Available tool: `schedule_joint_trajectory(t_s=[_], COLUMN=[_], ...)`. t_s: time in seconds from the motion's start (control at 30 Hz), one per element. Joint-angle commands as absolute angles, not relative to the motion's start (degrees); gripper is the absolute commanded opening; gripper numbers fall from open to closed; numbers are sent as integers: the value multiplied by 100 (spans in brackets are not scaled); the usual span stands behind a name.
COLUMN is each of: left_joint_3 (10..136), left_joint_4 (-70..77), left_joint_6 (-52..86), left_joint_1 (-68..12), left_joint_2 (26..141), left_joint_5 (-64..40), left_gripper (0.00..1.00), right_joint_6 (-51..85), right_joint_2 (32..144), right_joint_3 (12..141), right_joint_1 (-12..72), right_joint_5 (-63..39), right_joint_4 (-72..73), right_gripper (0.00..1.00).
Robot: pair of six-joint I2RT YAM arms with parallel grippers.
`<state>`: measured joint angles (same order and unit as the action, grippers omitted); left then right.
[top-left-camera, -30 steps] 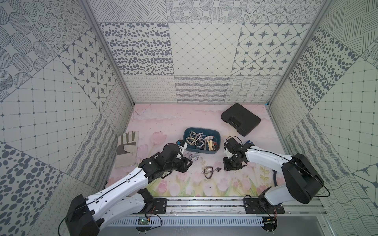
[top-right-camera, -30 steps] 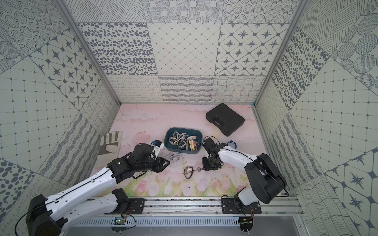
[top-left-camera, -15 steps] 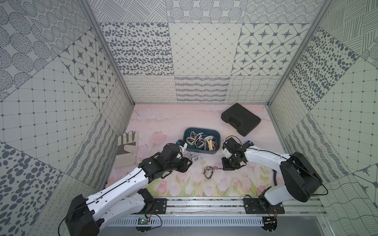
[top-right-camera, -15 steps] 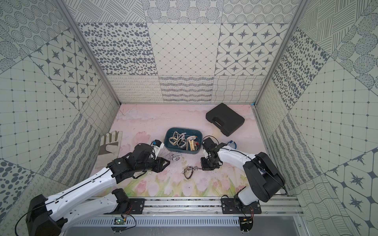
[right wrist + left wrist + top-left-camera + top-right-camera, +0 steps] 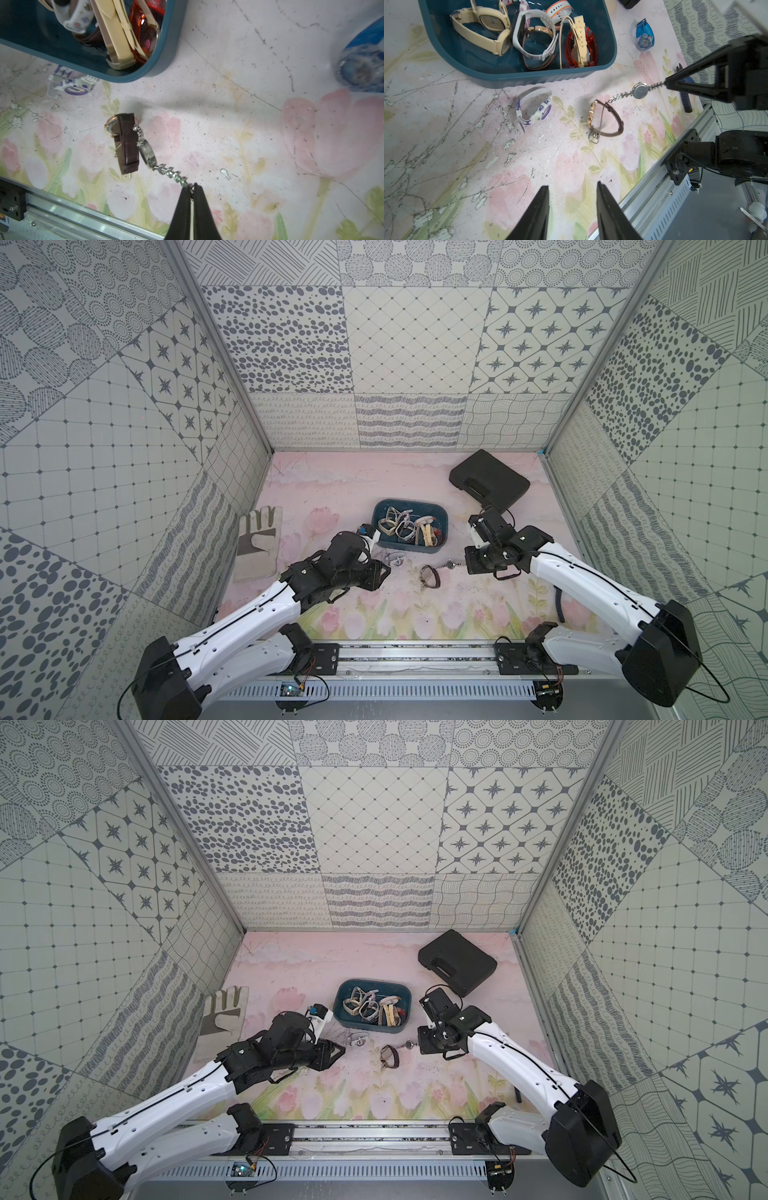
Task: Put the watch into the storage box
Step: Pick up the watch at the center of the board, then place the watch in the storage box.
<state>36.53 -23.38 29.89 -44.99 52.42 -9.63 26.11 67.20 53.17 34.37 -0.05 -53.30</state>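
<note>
just in front of the storage box [image 5: 529,78], raised above the tabletop [image 5: 446,145]: the right claw [image 5: 192,186] is clamped tight on the chain end of the chain watch [image 5: 147,154]. chain is taut and the silver dial looks lifted off the surface.

step in hand, as i read it: grasp done, lift under way, carry to the box not yet done.

the chain watch is outside the box, near its front corner on the right arm's side, apart from the wall.

snag risk: the far end of the chain runs over or through the loop of the brown-strap watch [image 5: 126,143], which sits on edge on the tabletop. can't tell if it's caught or just draped.

left claw [image 5: 572,184] hangs part-open over bare tabletop, gripping nothing.

the box already has several watches in it. white-purple watch [image 5: 537,108] lies just beside its front wall, and blue watch [image 5: 644,35] is off to the side.

next move, my call: keep raising slowly and check that the chain slides free. if the brown one comes along, have the left claw pin its strap. clear the box wall before letting go.
</note>
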Motion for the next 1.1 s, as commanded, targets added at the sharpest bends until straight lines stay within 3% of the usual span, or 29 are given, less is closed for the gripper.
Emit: schedule_joint_trajectory(t_s=[0.0, 0.67, 1.07], left_joint_3=[3696, 3727, 3753], left_joint_4=[-2215, -2250, -2311], left_joint_6=[2951, 2944, 2971], left_joint_1=[-4509, -4507, -4508], left_joint_2=[5238, 5316, 5284], left_joint_5=[-883, -859, -848], left_gripper=[42, 42, 42], right_joint_6=[2567, 2083, 1811], right_joint_2=[6450, 6363, 7058], right_joint_3=[5734, 7461, 8063], right_joint_1=[3427, 3445, 3426], right_joint_5=[698, 200, -84], right_joint_4=[-6015, -6095, -5567], right_gripper=[0, 0, 0])
